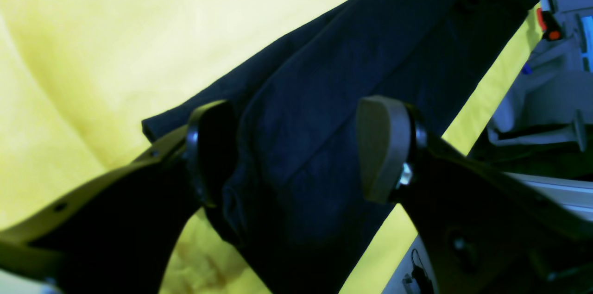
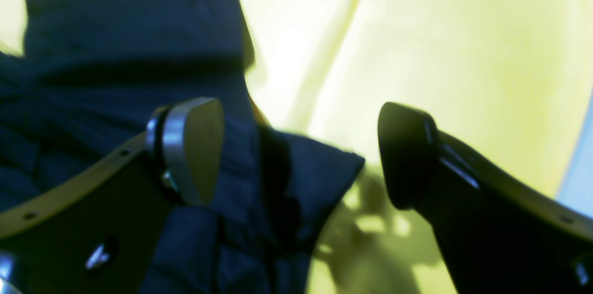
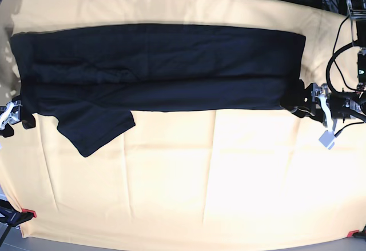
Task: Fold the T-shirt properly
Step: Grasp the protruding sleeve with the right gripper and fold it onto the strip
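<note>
Folded T-shirt band with both claws spread at its ends.

The T-shirt (image 3: pixel 154 74) lies across the worktop's 12 o'clock half on the yellow cloth (image 3: pixel 229 171). Your left claw (image 1: pixel 296 150) and right claw (image 2: pixel 299 153) stand open, holding nothing. The fabric looks soft and limp, so pinch all layers at the end hems; one sleeve (image 3: pixel 94 128) trails toward 7 o'clock.

Left gripper (image 1: pixel 296 150) and right gripper (image 2: pixel 296 153) raised at opposite sides, jaws of both spread wide.
</note>
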{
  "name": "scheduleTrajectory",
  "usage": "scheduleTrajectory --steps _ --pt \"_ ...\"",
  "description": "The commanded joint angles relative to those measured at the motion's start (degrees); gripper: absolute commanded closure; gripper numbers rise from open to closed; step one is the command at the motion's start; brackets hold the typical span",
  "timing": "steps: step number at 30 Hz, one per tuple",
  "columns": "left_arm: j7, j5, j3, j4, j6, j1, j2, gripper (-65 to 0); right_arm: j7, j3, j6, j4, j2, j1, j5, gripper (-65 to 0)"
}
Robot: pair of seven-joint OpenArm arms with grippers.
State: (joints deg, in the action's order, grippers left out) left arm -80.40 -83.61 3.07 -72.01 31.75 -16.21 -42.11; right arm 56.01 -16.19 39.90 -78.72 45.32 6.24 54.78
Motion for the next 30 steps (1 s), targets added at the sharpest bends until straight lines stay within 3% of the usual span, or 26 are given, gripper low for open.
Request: scheduleTrajectory --steps 1,4,10,17,20,22,30 --pt "0.40 -1.39 0.70 -0.79 -0.11 -1.44 -1.18 -42.7 -2.27 -0.66 -0.35 -0.63 0.63 1.09 0.87 -52.7" --pt "0.40 -1.39 0.70 -0.79 0.61 -1.44 -0.85 -42.7 -6.71 -0.66 -2.40 -0.61 -3.39 1.68 -3.74 -52.7" --pt "0.40 -1.39 0.70 -0.79 2.16 -1.44 -0.79 -42.7 -13.07 -0.66 -8.44 -0.61 -12.50 2.51 -19.82 -52.7" --pt "0.40 -1.39 0.70 -0.79 2.12 -1.44 -0.81 -42.7 -14.45 -0.66 -21.24 -0.20 -16.46 2.67 -25.05 -52.7" --pt "0.40 -1.39 0.70 -0.79 2.12 -1.44 -0.81 -42.7 -14.43 -0.66 -23.96 2.40 -17.57 3.48 -25.05 -52.7" --pt "0.40 -1.39 0.70 -0.79 2.12 -1.42 -0.81 -42.7 -14.40 -0.66 -23.17 5.90 -18.10 4.85 -24.48 -52.7" --pt "0.40 -1.39 0.70 -0.79 2.12 -1.42 -0.90 -42.7 -8.31 -0.68 -11.65 20.00 -18.32 12.63 -12.41 -52.7"
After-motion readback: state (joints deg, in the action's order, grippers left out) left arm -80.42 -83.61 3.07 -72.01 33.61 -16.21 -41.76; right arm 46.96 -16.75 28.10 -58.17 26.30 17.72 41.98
